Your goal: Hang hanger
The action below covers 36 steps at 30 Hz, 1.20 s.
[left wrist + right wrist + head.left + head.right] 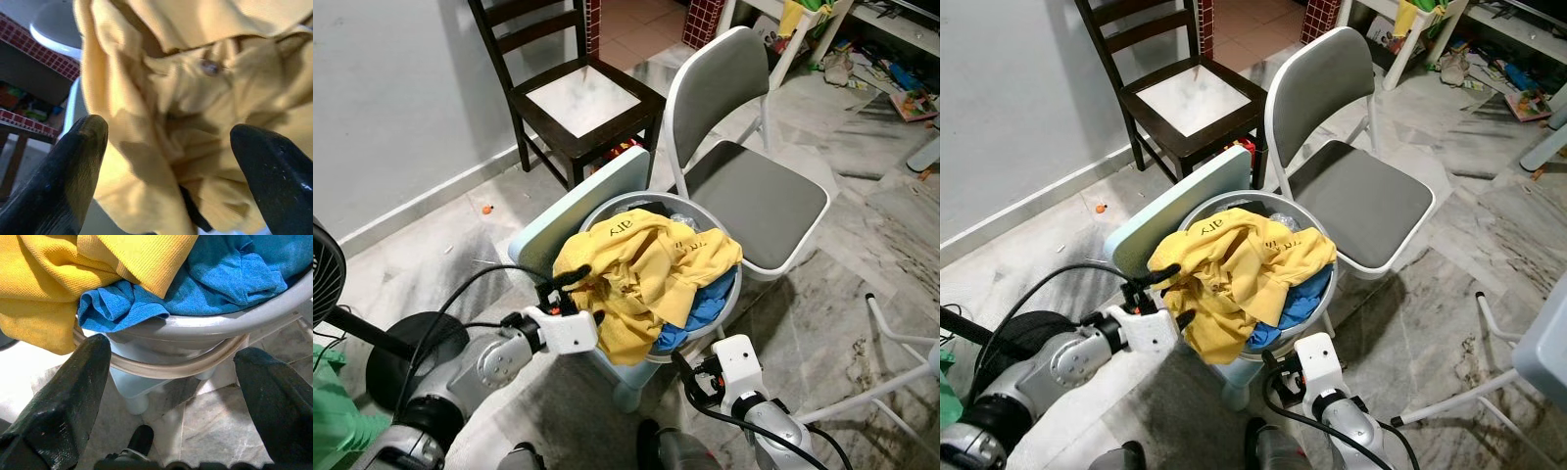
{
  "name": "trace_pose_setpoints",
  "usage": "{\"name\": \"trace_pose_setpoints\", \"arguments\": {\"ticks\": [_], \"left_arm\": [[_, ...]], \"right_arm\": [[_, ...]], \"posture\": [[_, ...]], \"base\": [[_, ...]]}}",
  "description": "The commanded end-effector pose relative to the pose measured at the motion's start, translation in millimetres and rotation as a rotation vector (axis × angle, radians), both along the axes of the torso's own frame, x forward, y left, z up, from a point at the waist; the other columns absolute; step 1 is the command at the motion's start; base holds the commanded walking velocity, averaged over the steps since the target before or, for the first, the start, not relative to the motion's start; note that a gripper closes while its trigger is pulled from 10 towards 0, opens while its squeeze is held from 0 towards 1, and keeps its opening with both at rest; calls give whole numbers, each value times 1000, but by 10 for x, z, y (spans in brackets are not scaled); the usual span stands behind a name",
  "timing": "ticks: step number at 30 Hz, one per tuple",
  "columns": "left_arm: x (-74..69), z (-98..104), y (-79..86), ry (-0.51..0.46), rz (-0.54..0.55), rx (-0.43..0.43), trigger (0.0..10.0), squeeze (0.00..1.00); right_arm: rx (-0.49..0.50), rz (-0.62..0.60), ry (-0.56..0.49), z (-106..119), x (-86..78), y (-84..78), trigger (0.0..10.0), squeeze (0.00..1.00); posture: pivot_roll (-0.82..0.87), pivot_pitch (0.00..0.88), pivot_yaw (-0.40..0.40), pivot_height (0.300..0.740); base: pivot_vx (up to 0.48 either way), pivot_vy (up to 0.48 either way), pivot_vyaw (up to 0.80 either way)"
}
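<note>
A yellow shirt [641, 269] lies heaped over a round grey basin [728, 305], with a blue cloth [701, 307] under it. My left gripper [574, 297] is at the shirt's near left edge, open, and a fold of yellow fabric [166, 127] sits between its fingers [78, 166]. A dark thin piece [195, 215] pokes out from under that fold; I cannot tell what it is. My right gripper [171, 396] is open, low in front of the basin, just under its rim [195, 330], touching nothing.
The basin rests on a small pale blue chair [578, 208]. Behind it stand a grey folding chair [759, 191] and a dark wooden chair [582, 98]. A black fan base [411, 357] is at my left, white rack legs [901, 343] at my right.
</note>
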State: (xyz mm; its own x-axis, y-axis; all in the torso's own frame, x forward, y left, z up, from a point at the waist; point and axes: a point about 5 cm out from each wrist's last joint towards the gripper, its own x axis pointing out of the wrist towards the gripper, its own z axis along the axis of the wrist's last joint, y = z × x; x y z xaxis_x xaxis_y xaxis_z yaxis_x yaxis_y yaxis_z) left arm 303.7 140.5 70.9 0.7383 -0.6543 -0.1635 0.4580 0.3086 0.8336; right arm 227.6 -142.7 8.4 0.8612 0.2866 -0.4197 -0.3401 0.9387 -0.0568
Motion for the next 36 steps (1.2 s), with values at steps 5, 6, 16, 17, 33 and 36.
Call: {"name": "trace_pose_setpoints", "arguments": {"ticks": [5, 6, 16, 17, 33, 36], "left_arm": [[33, 1, -13, 2, 5, -19, 10000, 0], [52, -2, -17, 7, 9, -18, 10000, 0], [139, -48, 355, 96, 152, 19, 0, 0], [153, -36, 383, 93, 166, 20, 0, 0], [268, 168, 321, 8, 194, -104, 10000, 0], [236, 184, 218, 13, 233, -276, 10000, 0]], "right_arm": [[-4, -2, 6, -2, -38, -17, 10000, 573], [-5, -1, 6, -2, -33, -18, 10000, 573], [-2, 2, 9, -10, -34, 9, 10000, 573], [-2, 3, 10, -9, -32, 12, 10000, 573], [-3, 3, 7, -8, -20, 17, 10000, 573], [-4, -4, 8, -14, -30, 2, 10000, 573]], "posture": [[-116, 242, -85, 740], [-116, 242, -85, 740], [-109, 242, -84, 740], [-108, 244, -84, 740], [-108, 242, -80, 740], [-112, 241, -76, 740]], "base": [[0, 0, 0], [0, 0, 0], [0, 0, 0], [0, 0, 0], [0, 0, 0], [0, 0, 0]]}}
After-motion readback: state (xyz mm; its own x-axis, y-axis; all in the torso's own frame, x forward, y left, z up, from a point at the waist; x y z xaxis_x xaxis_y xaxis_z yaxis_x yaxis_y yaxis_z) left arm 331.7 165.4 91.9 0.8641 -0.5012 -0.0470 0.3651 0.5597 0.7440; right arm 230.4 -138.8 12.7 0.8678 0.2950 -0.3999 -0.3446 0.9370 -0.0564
